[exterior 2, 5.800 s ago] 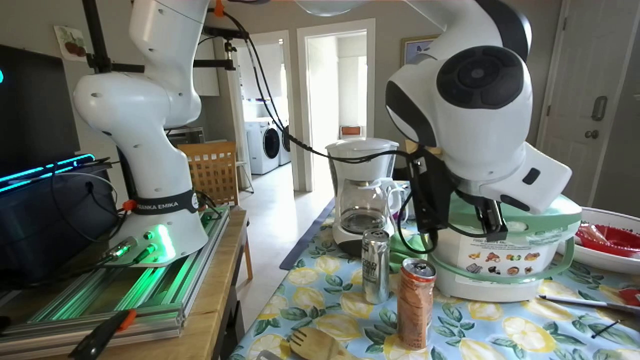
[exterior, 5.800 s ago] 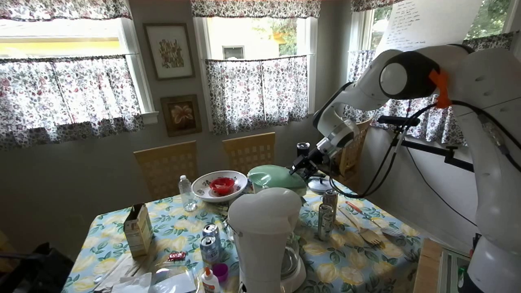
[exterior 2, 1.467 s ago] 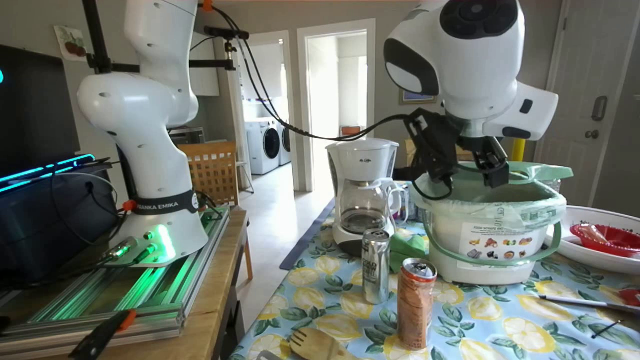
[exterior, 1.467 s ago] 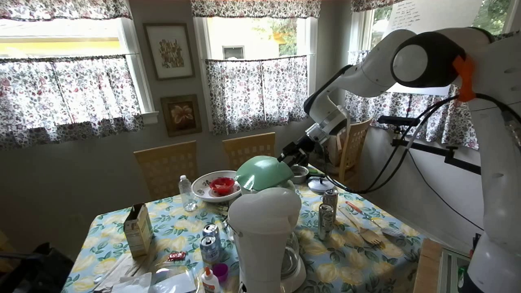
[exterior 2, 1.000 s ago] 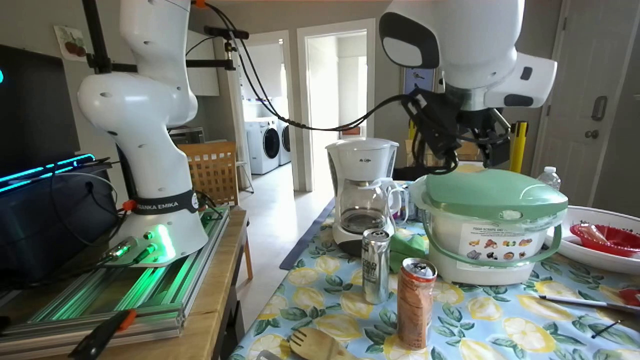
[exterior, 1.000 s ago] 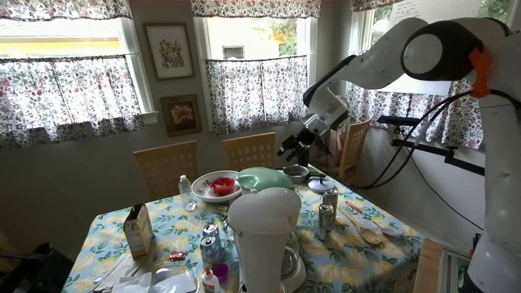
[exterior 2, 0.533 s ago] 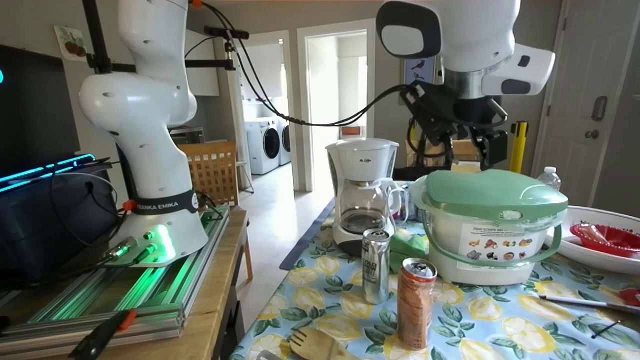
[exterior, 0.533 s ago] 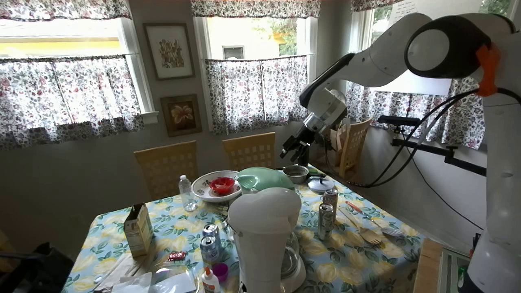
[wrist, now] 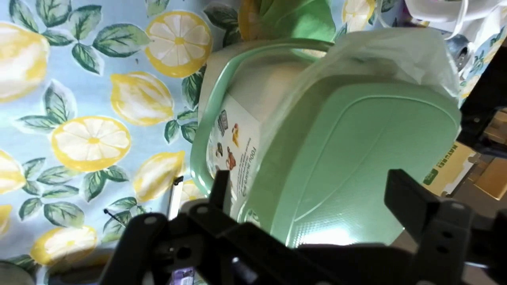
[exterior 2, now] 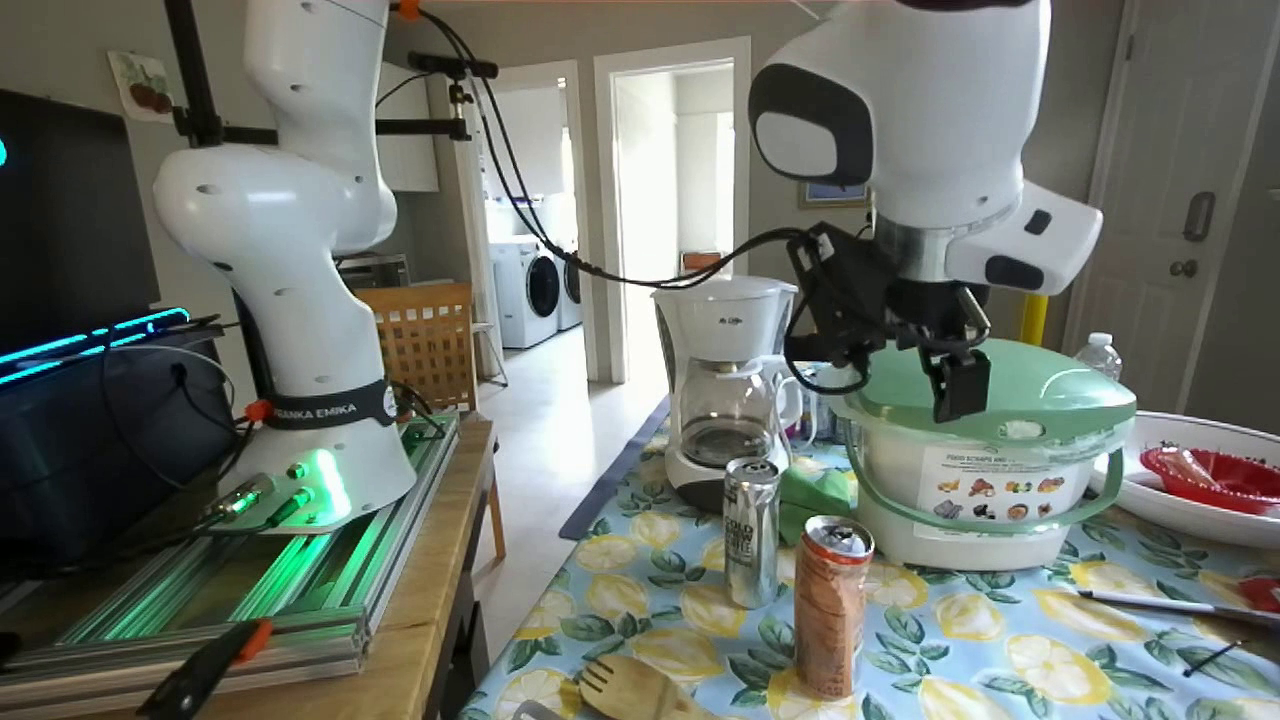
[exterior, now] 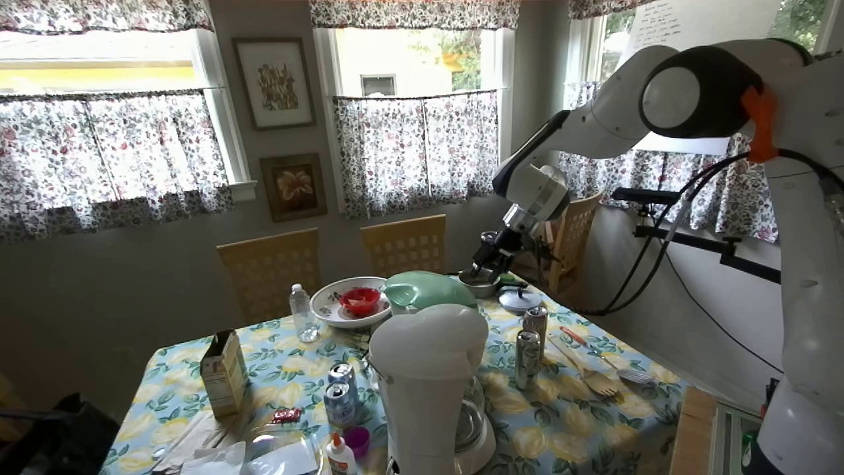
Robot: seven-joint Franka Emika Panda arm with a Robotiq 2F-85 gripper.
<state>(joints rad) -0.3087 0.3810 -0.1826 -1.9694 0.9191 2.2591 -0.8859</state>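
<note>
Claw spread apart near green-lidded bin; white bowl holds red bowl.

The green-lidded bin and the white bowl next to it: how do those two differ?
The bin is tall; the white bowl is wide and shallow. The bin is covered by its green lid; the bowl is open, with a red bowl in it. The bin has a printed label and a green handle; the bowl is patterned inside. Both have white bodies and stand on the lemon-print tablecloth.
</note>
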